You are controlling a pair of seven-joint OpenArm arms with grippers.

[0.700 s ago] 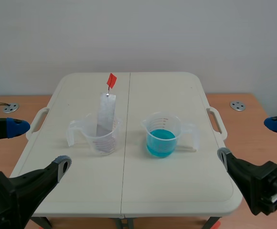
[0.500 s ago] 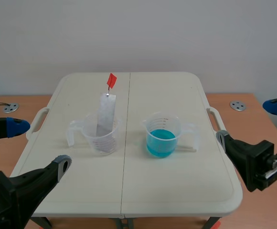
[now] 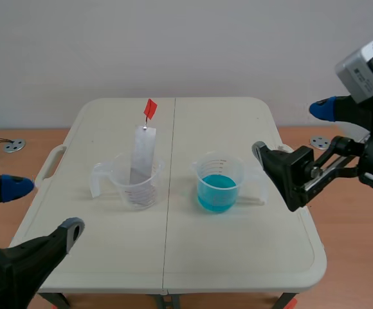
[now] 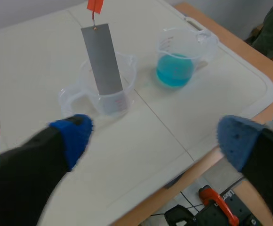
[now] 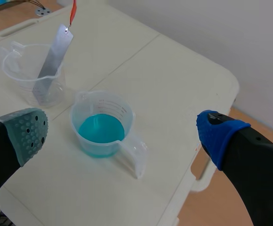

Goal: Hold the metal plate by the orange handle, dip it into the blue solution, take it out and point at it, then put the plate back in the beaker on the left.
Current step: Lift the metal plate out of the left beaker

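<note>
A white folding table [image 3: 238, 257] is seen from between two black robot arms. On its left half stands the left beaker [image 3: 134, 185], clear plastic with a side handle. A grey metal plate [image 3: 143, 154] leans upright inside it, its lower end in the beaker and its upper end rising well above the rim. A small orange handle [image 3: 150, 108] on a thin wire tops the plate, and nothing grips either. On the table's right half, near but apart, stands the right beaker [image 3: 220, 168], also clear, holding blue solution [image 3: 217, 191] in its lower part. The left gripper [image 3: 42, 207] hovers at the table's near left corner, its two fingers spread wide and holding nothing. The right gripper [image 3: 292, 129] is raised near the table's right edge, beside the right beaker, its fingers also spread wide and empty. From its wrist camera that beaker lies ahead of it, between the two fingers.
</note>
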